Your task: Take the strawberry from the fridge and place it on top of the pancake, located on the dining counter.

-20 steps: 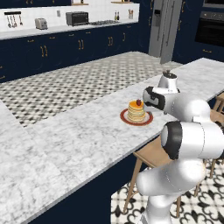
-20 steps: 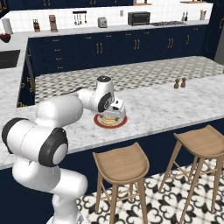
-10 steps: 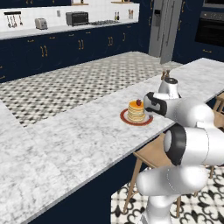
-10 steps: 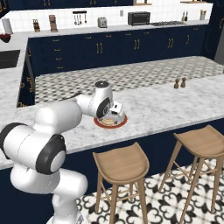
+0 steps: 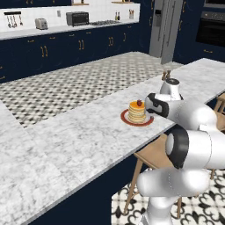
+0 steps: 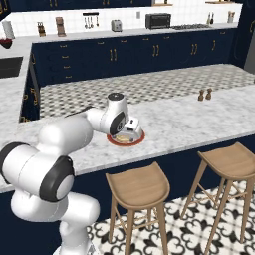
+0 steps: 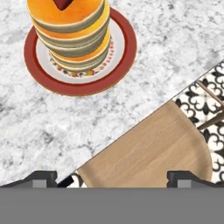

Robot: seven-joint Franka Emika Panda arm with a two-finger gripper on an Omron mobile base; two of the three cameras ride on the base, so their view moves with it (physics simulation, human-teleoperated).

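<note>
Barely moved since a second ago: gripper (image 7: pixel 112 177), still beside the plate, near the counter edge, fingers spread wide, grasping nothing. Strawberry (image 5: pixel 139 103): resting on top of the pancake (image 5: pixel 136 111). Plate (image 7: pixel 124 65): reddish-brown rim, on the dining counter (image 5: pixel 79 140). Wooden stool (image 7: pixel 153 148): below the counter edge.

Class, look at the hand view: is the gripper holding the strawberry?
No. The strawberry sits on top of the pancake, while the gripper is open and empty, its fingertips wide apart over the counter edge.
</note>
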